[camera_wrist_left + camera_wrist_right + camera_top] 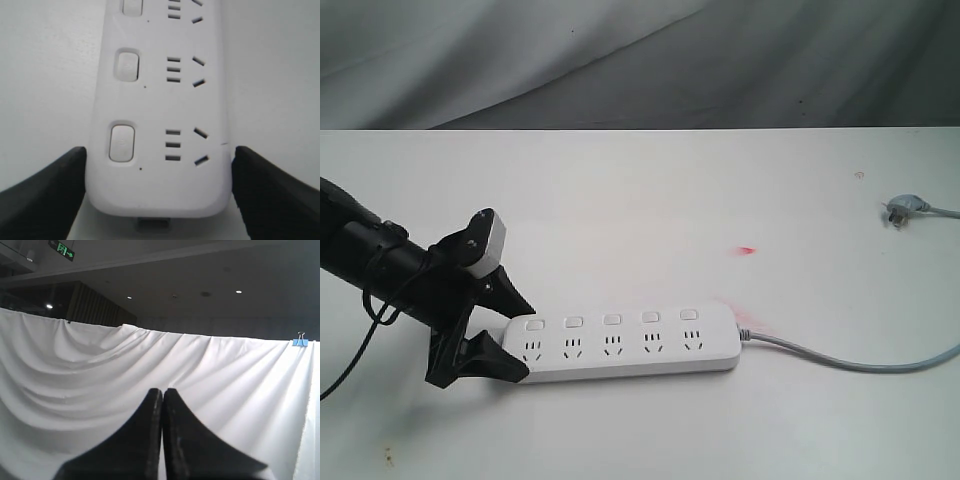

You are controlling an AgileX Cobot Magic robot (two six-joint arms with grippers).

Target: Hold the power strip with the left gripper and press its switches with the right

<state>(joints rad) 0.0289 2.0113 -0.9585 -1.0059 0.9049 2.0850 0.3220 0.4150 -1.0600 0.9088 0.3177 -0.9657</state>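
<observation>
Lower left, the left tool point(528, 343) spans wide across the power strip point(630, 345) end, tips meeting both long edges, apparently pinning it to the counter point(620, 200). Its switches point(611, 320) lie unobstructed. Far right sits a grey plug point(903, 208). The right tool point(161, 395), pinched shut and empty, faces the drape point(75, 365).

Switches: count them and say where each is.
5 switches, in one row along the power strip's far edge, one beside each socket; none looks hidden.
</observation>
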